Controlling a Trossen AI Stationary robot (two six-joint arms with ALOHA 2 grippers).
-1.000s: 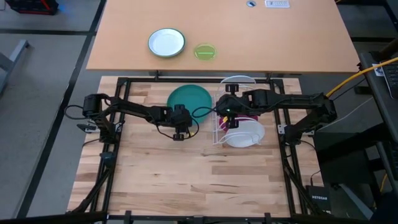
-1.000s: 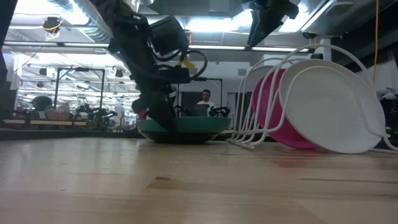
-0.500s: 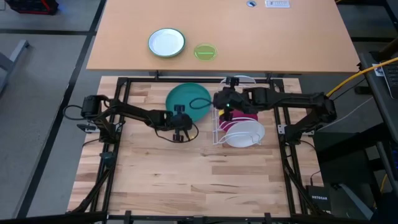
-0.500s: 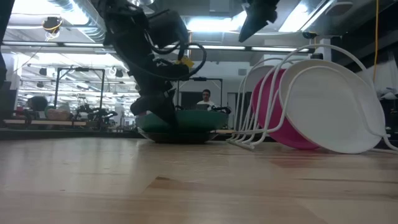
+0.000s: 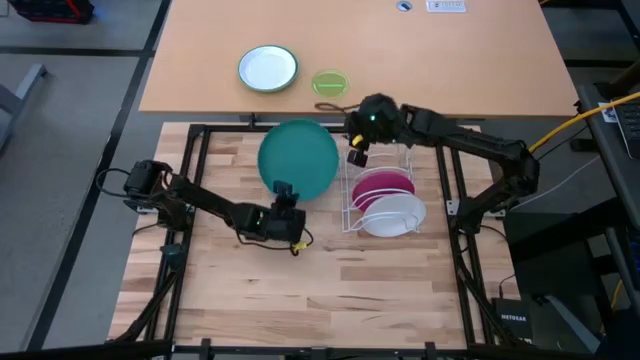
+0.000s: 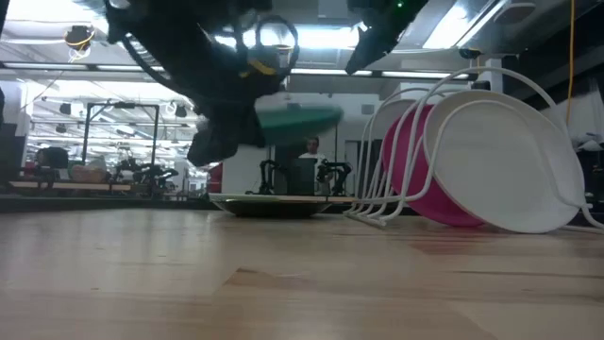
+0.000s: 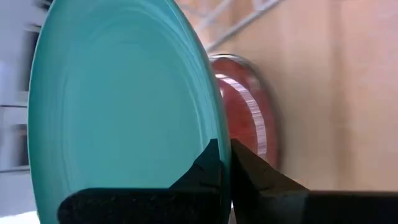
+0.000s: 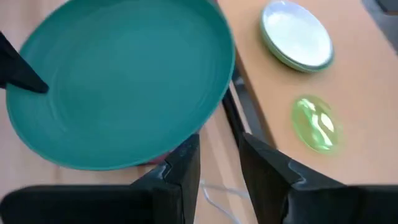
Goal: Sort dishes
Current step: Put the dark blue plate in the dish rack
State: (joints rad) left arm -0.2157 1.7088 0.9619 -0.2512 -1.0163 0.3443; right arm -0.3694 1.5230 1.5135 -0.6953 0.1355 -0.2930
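Observation:
The large teal plate (image 5: 298,160) (image 6: 297,115) hangs in the air left of the white wire rack (image 5: 350,215), with my left gripper (image 5: 283,197) shut on its near rim. Under it the dark red speckled bowl (image 7: 245,112) (image 6: 274,204) sits on the wooden table, hidden in the high view. The magenta-pink plate (image 5: 383,185) and the plain white plate (image 5: 392,213) stand on edge in the rack. My right gripper (image 5: 357,152) (image 8: 221,155) hovers open over the rack's far end, beside the teal plate's right rim, with nothing between its fingers. My left gripper pinches the teal plate's near rim (image 7: 222,146) between its two fingers, one on each face of the plate. The fingers come from the table's near side, about level. The plate is lifted clear of the bowl and the table and lies roughly level.
On the tan table beyond the far edge lie a white plate with a green rim (image 5: 268,68) and a small lime-green dish (image 5: 329,83). The rack's wire hoops (image 6: 406,151) rise at the right. A person (image 6: 311,149) sits far behind the table.
My left gripper has shut on the teal plate's near rim and risen, lifting the plate off the dark red bowl, which has stayed on the table. My right gripper has gone from over the rack toward the table's far edge, still open.

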